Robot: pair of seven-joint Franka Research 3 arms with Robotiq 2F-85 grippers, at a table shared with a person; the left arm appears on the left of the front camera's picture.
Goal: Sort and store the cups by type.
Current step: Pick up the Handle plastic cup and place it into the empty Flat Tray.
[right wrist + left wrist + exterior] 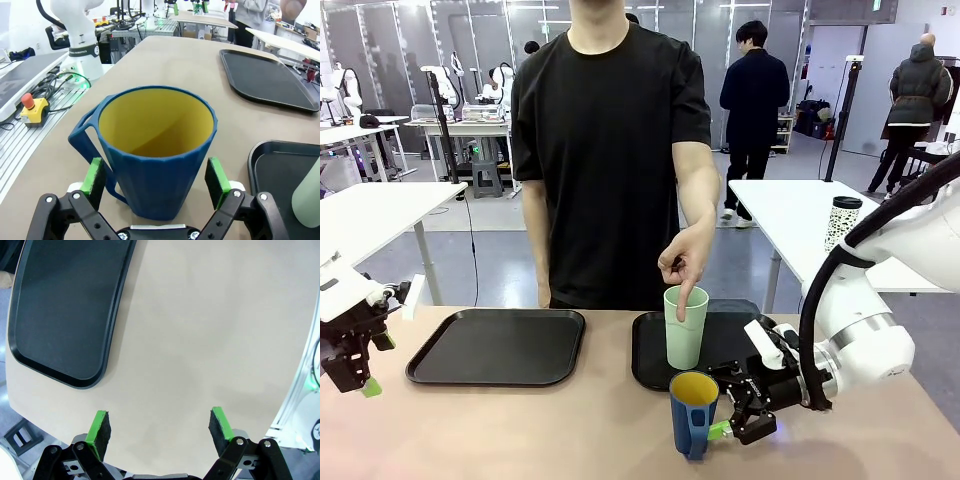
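Dark blue, yellow-lined handled plastic mug (pixel 156 155) sits between the right gripper's (pixel 156 181) wide-spread, empty fingers: close squarely on its body, clear of the handle.

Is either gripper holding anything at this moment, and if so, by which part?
Nothing is held. The right gripper is open, its pads either side of the blue mug body, not clamped. The left gripper is open over bare table.

White tables (pixel 380 205) stand on a grey floor (pixel 490 250).
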